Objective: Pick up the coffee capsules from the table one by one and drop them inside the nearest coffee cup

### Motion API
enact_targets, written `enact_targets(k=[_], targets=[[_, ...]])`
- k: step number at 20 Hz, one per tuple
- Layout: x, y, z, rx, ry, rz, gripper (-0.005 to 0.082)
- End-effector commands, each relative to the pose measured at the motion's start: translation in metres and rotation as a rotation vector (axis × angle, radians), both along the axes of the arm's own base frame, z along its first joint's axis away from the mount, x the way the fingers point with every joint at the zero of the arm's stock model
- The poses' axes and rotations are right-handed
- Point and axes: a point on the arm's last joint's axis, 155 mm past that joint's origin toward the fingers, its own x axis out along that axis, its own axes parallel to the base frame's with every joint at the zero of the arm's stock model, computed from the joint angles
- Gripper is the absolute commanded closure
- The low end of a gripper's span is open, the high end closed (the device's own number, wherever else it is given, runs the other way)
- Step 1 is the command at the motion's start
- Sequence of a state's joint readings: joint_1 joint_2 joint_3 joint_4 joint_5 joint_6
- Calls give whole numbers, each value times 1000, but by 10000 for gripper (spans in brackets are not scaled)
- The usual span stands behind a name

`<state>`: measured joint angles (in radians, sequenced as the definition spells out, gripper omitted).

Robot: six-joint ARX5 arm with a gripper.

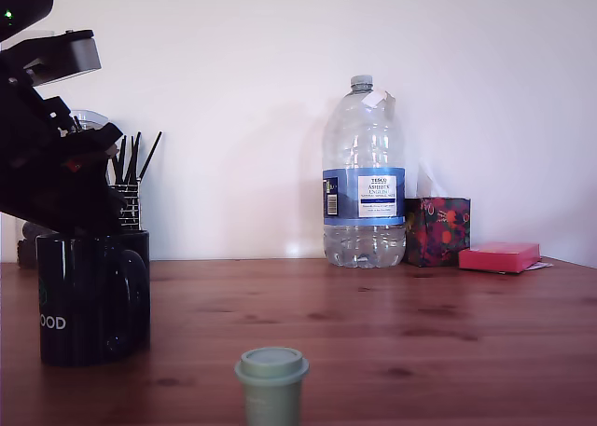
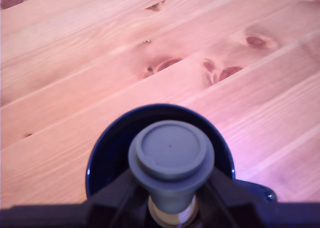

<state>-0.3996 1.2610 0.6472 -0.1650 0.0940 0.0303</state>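
Observation:
My gripper (image 2: 171, 200) is shut on a pale sage-green coffee capsule (image 2: 171, 149), held with its wide flanged end towards the wrist camera. The capsule hangs directly over the open mouth of the glossy black coffee cup (image 2: 107, 143). In the exterior view the dark arm and gripper (image 1: 86, 216) lean over the cup (image 1: 93, 295) at the view's left; the held capsule is hidden there. The cup shows white letters "OOD". Another sage-green capsule (image 1: 271, 384) stands on the wooden table at the front centre, to the cup's right in the exterior view.
A wire-mesh holder of black sticks (image 1: 131, 188) stands just behind the cup. At the back are a large water bottle (image 1: 364, 179), a floral box (image 1: 437, 230) and a pink pad (image 1: 499, 255). Bare wooden tabletop (image 1: 420, 333) lies between them and the front capsule.

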Motion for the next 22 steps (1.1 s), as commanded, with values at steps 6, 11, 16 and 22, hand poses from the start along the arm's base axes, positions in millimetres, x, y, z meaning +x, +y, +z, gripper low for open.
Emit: enact_targets(k=[6,11,16,22], targets=[[8,-2,8,-6,-39,3,143],[10,-1,11,-3,-53,11,99],[11,0,19,-8,-74,16,100],[0,-2,70,-64,-203,1,555]])
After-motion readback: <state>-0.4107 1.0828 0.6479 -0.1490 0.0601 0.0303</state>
